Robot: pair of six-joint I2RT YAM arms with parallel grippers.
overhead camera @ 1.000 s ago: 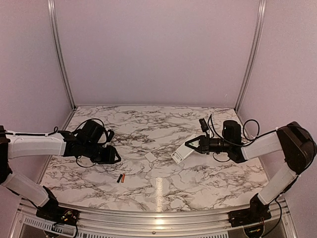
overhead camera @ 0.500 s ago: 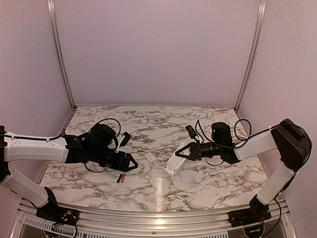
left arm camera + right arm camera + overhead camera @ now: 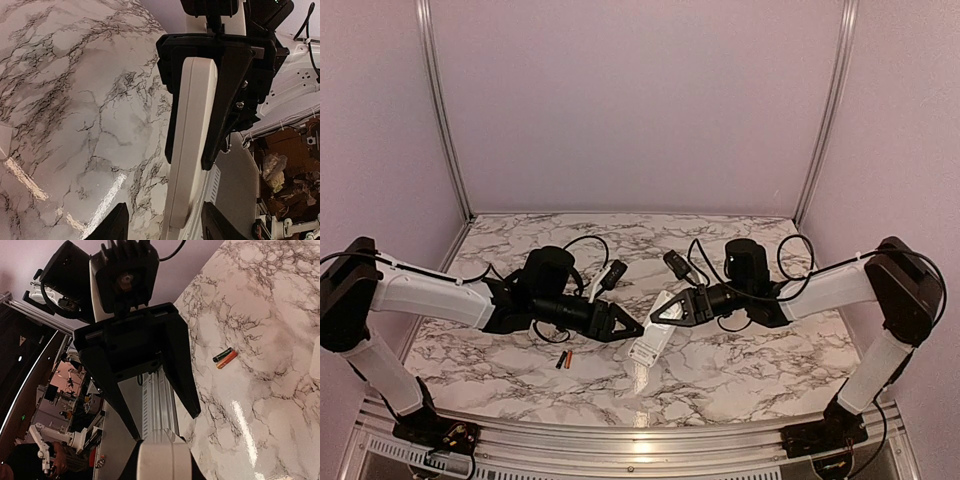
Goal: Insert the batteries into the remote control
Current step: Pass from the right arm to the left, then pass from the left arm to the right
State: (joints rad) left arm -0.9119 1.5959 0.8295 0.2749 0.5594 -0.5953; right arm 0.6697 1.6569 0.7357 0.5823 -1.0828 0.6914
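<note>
I get the top camera looking down from above and behind both bases over the whole marble table (image 3: 740, 375), while the 2 wrist cameras sit close, facing each other, both catching the remote control (image 3: 192, 145) and the table's near edge.

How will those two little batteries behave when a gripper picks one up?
The batteries are small round cylinders, so a nudge would probably roll them on the glossy table. They lie side by side, so pinching one will likely shift the other.
</note>
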